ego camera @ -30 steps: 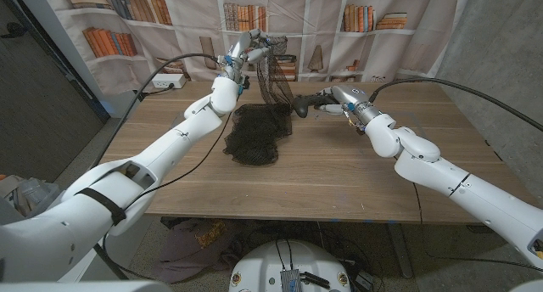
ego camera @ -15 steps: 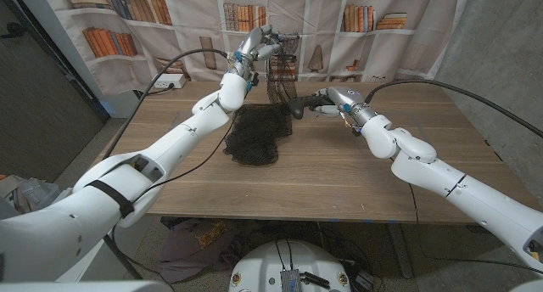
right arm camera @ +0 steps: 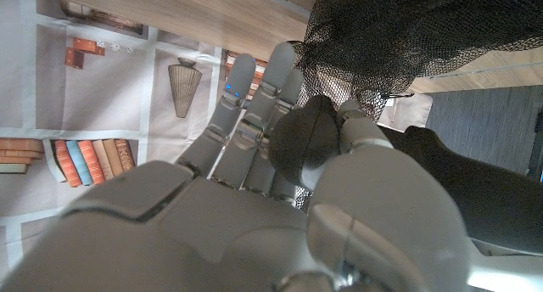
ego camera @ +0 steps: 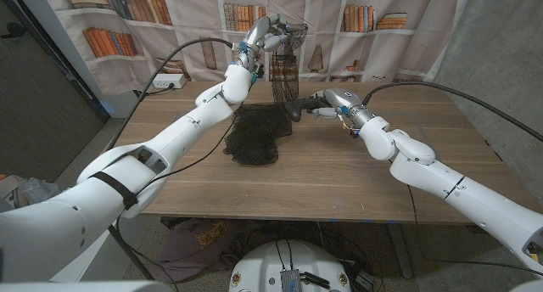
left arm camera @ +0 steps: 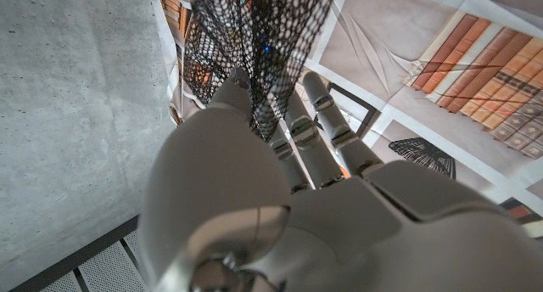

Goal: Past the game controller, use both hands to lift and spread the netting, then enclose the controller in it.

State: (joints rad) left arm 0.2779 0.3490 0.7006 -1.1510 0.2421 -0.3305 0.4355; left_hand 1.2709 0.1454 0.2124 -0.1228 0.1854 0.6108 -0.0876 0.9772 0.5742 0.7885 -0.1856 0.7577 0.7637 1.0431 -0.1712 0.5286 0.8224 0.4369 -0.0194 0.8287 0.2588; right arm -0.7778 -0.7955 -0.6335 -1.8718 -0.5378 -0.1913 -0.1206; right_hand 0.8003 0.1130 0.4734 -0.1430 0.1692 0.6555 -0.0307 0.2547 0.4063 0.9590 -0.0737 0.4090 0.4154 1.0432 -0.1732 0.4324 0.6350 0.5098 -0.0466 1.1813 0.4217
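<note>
Over that last second the left hand (ego camera: pixel 265 33) had climbed higher and further back toward the bookshelf backdrop (ego camera: pixel 356 20), and the strip of netting (ego camera: pixel 254 131) strung from it had stretched taller and narrower. The right hand (ego camera: pixel 321 102) had crept slightly toward the middle of the table. The heap of mesh on the wood looked much as it had before. From where I stood, the left hand's fingers (left arm camera: pixel 316 131) were gathered tight round a bunch of the black mesh, holding it well up off the table (ego camera: pixel 339 169), so that it hung as a loose, see-through column down to the pile. The netting was fine, dark and limp, a soft open weave that slumped into a crumpled, roughly rounded mound on the pale, straight-grained planks. The right hand was curled round a smooth, matte black rounded lobe, seemingly a grip of the game controller (right arm camera: pixel 304 139), with its thumb pressed over it and its fingers (right arm camera: pixel 254 105) wrapped behind. The controller sat low over the table at the right edge of the mesh, touching it, with netting draped partly against it. Both arms were glossy white shells with dark cables trailing along them. The backdrop was printed cloth, creased in places, showing rows of books.
</note>
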